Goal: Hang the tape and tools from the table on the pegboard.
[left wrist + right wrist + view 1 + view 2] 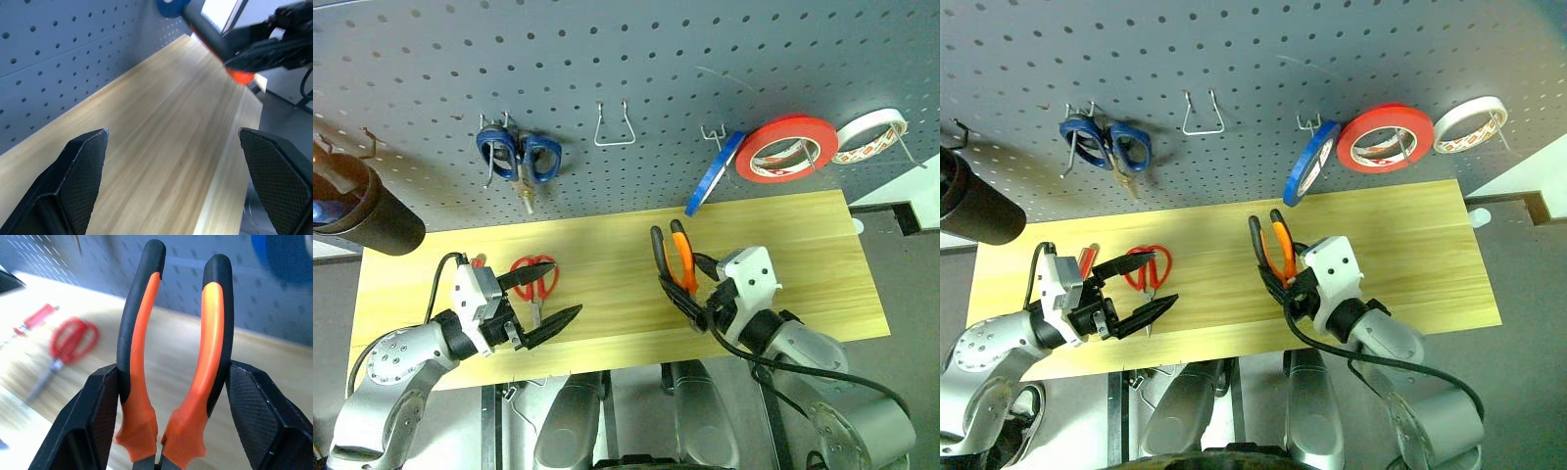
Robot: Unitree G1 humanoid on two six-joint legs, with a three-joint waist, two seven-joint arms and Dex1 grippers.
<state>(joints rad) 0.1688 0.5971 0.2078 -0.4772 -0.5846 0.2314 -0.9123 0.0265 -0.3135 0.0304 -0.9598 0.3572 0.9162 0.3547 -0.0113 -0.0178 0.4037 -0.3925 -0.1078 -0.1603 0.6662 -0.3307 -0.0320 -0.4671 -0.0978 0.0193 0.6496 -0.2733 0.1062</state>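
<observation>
The right gripper is clamped on the orange-and-black pliers, held above the worktop with handles pointing to the pegboard. The left gripper gapes wide and empty over the red-handled scissors near the worktop's left end. The blue tape hangs on the pegboard.

Orange-and-black pliers handles-up above table; red scissors flat.

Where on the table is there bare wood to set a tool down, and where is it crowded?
The table is bare between the red-handled scissors and the pliers held by the right gripper, and again right of them, below the tape rolls. The left end is crowded: scissors, screwdriver, open left gripper.
</observation>
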